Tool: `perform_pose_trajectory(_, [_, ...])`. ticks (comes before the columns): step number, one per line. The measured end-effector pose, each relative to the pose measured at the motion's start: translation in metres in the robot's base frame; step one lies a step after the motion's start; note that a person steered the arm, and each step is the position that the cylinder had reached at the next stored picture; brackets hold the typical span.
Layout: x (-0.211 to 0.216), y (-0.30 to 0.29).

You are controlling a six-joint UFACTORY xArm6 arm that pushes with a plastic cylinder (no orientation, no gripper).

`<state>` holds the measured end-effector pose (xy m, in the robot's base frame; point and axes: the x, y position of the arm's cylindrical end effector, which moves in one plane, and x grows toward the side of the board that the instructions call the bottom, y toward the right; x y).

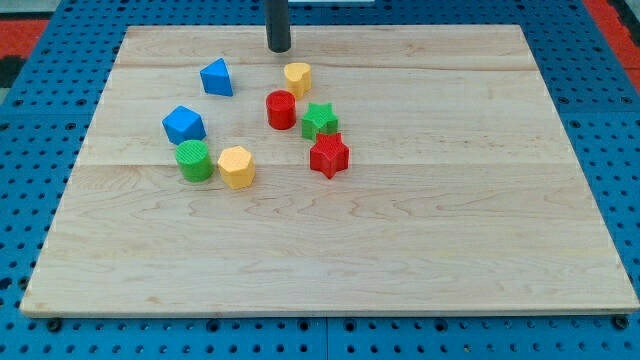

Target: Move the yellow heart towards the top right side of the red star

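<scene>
The yellow heart [297,77] lies near the view's top centre of the wooden board [450,200]. The red star [329,155] lies below and to the right of it, with the green star [319,120] between them and touching the red star's upper side. My tip [279,48] stands just above and slightly left of the yellow heart, a small gap apart from it.
A red cylinder [281,109] sits just below the yellow heart. A blue triangular block [216,77] lies to its left. A blue block [184,124], a green cylinder [193,160] and a yellow hexagon [236,166] cluster at the left.
</scene>
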<state>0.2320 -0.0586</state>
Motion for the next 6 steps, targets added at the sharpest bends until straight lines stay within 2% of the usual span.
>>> perform_pose_trajectory(2, [0.028,0.003])
perform_pose_trajectory(3, [0.057,0.025])
perform_pose_trajectory(4, [0.084,0.021])
perform_pose_trajectory(5, [0.116,0.103])
perform_pose_trajectory(6, [0.147,0.152])
